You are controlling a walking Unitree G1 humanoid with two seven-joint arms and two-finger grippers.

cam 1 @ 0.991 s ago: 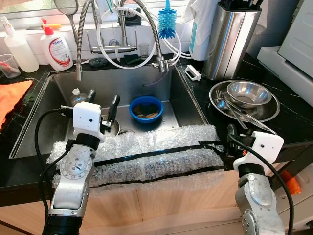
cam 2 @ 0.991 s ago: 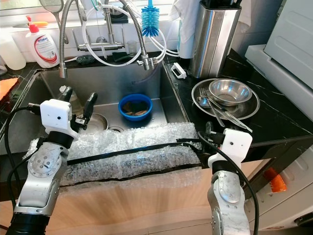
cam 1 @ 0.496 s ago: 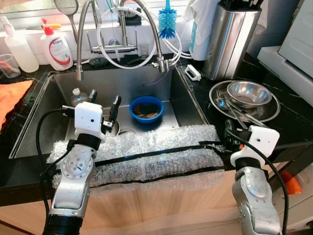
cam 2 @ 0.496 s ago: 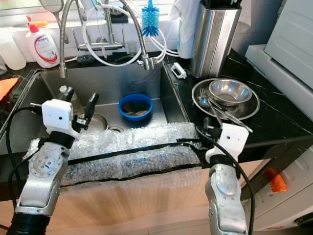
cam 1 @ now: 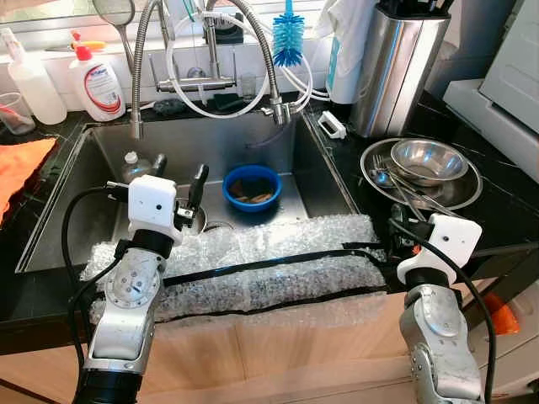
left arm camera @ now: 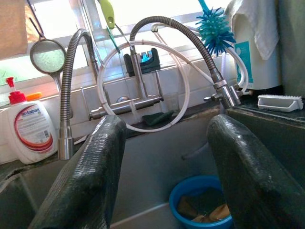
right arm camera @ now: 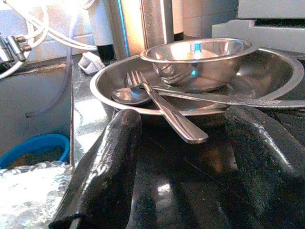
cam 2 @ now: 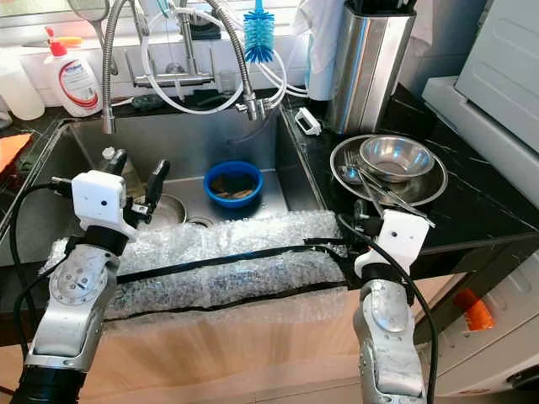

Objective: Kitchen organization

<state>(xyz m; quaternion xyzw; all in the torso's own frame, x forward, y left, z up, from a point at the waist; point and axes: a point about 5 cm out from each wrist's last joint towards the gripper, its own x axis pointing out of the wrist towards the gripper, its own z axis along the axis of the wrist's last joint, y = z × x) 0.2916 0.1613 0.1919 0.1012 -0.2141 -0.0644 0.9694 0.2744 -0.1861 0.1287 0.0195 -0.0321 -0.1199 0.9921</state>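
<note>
Steel plate (cam 1: pixel 459 192) with bowl (cam 1: pixel 428 160), fork (right arm camera: pixel 162 102) before spread right gripper (right arm camera: pixel 183 167); left gripper (left arm camera: pixel 162 191) likewise agape.

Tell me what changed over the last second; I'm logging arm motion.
The right gripper shifted slightly left along the counter edge, toward the steel plate of cutlery, jaws open, holding nothing. The left gripper stayed over the sink; blue bowl unmoved.

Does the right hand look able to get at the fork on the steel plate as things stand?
Probably yes. The right hand is open and faces the fork, whose handle sticks out over the steel plate rim toward it, with nothing between them.
</note>
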